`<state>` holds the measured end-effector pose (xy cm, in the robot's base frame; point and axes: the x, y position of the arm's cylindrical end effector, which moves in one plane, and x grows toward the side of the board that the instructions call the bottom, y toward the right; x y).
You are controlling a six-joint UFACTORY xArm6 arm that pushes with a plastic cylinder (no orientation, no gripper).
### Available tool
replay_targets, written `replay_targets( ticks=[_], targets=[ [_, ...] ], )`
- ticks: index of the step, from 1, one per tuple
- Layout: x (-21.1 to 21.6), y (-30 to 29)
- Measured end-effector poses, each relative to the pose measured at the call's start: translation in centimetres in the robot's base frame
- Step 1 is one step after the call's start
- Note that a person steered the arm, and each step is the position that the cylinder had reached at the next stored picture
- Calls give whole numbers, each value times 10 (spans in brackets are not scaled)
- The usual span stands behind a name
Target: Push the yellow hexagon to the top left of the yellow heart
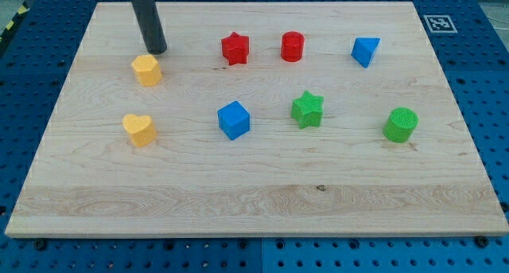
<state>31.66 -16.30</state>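
The yellow hexagon lies on the wooden board at the view's upper left. The yellow heart lies below it, a little to the left. My tip rests just above and slightly right of the hexagon, close to it, perhaps touching its top edge. The dark rod rises from the tip to the view's top.
A red star, a red cylinder and a blue triangular block stand in a row along the top. A blue cube, a green star and a green cylinder stand in the middle row.
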Motion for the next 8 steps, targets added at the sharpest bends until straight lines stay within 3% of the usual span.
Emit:
replay_targets(
  ticks=[3, 7, 8],
  targets=[
    [29, 48],
    [40, -12],
    [60, -11]
  ],
)
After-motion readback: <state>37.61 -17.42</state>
